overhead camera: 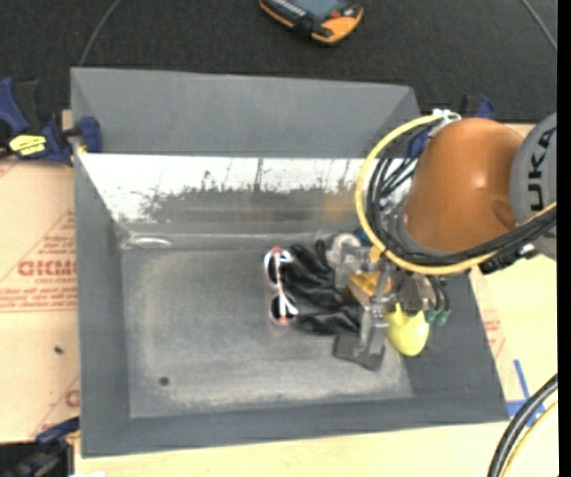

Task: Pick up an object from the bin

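Note:
My gripper [372, 318] is low in the right part of the bin, under the orange wrist cover. It hangs over a small dark grey block [353, 350] on the bin floor. A yellow rounded thing [410, 334] lies just to its right, touching or nearly touching it. To its left lies a black tangled bundle [317, 276] with a white and red looped piece [281, 288] at its left end. I cannot make out anything held by the gripper.
All the loose things lie clustered in the right half of the bin floor. The arm and its looped cables cover the bin's right wall and far right corner. The left half of the floor is bare grey metal.

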Robot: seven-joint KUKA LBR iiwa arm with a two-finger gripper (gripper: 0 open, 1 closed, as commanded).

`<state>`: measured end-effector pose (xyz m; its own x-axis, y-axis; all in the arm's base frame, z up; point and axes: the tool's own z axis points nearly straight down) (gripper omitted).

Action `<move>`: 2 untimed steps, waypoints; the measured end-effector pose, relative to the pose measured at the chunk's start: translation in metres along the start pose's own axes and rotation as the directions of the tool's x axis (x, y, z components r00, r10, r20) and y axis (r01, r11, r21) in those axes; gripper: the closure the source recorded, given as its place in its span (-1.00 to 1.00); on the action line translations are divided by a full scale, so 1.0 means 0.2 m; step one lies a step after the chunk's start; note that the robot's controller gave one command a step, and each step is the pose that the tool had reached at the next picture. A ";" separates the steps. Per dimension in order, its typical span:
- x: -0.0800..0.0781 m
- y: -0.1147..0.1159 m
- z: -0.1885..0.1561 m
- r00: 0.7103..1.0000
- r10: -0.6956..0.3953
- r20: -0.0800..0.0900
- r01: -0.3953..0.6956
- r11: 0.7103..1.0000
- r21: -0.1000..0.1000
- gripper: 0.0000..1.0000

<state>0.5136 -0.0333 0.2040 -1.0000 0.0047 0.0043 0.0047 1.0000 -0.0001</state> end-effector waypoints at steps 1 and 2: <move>-0.01 0.00 -0.02 1.000 -0.002 0.008 0.002 1.000 0.001 -1.00; -0.05 -0.07 0.68 0.816 0.578 0.003 -0.578 0.816 -0.002 -1.00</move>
<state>0.5231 -0.0464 0.0685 -0.8135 0.5816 0.0007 0.5816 0.8135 -0.0009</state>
